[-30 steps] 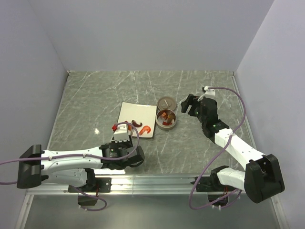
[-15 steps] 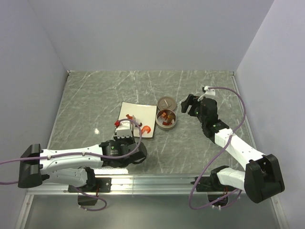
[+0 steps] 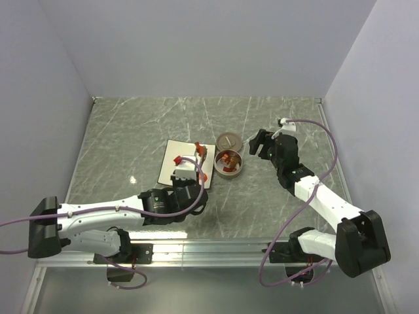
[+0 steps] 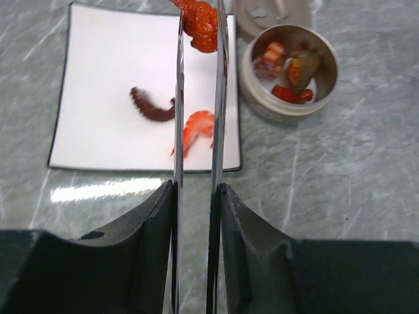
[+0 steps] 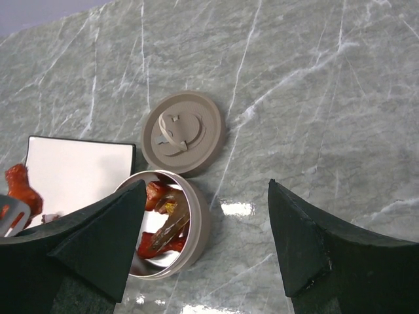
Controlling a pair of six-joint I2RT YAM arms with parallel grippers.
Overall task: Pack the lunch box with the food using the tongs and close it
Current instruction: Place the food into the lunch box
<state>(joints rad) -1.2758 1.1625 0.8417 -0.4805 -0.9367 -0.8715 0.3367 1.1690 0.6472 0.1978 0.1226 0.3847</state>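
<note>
My left gripper (image 4: 196, 191) (image 3: 188, 173) is shut on the thin silver tongs (image 4: 179, 98), which reach forward over the white plate (image 4: 98, 78). The tong tips pinch a red piece of food (image 4: 203, 21) (image 3: 201, 150) in the air above the plate's far right corner, near the lunch box (image 4: 258, 98) (image 3: 229, 171). The tin stands open with several red and brown pieces (image 4: 291, 72) inside. Its flat lid (image 5: 183, 131) (image 3: 228, 140) lies just behind it. A brown piece (image 4: 149, 108) and an orange piece (image 4: 196, 127) stay on the plate. My right gripper (image 5: 206, 188) (image 3: 258, 144) hovers open just right of the tin.
The white square plate (image 3: 171, 157) sits left of the tin on the grey marble table (image 3: 131, 131). Pale walls close in the back and both sides. A metal rail (image 3: 209, 247) runs along the near edge by the arm bases.
My left arm has swung forward and to the right, carrying the tongs and the red piece from the plate's near edge up toward the tin. The right arm has not moved.
</note>
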